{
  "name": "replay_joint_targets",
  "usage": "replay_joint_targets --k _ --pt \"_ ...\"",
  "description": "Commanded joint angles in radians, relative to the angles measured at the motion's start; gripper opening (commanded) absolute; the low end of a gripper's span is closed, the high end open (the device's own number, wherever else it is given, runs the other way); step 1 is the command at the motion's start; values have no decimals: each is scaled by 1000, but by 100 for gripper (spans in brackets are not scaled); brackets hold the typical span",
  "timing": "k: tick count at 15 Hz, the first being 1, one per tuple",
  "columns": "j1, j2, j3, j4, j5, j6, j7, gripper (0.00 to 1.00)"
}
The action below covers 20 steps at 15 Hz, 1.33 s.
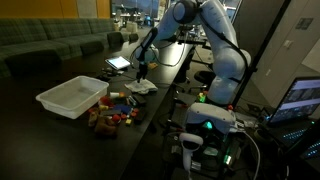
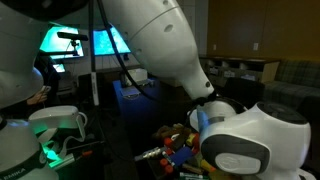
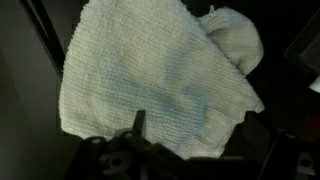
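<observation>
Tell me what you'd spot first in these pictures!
The big white robot arm looms over the dark table. Its hand hangs open just above a crumpled white cloth, which fills the wrist view. Nearby sit a white bin and a heap of colourful toys.

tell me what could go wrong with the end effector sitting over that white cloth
1. The end effector hangs open above the white cloth. The cloth lies rumpled and folded over itself, so a pinch might catch only one layer and let it slip out.
2. The toy pile sits close beside the cloth, so dragging the cloth could knock some toys about.
</observation>
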Motion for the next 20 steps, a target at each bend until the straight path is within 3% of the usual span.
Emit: replay_joint_targets --k 1,7,12,14,20 --pt "-42 125 25 163 5 -21 17 100" --pt "-48 276 1 314 -17 -26 74 100" --pt "-36 332 -16 366 -34 -58 110 100" --pt "-29 333 -26 369 -42 -85 119 75" --pt "-19 281 -44 301 -77 -160 114 28"
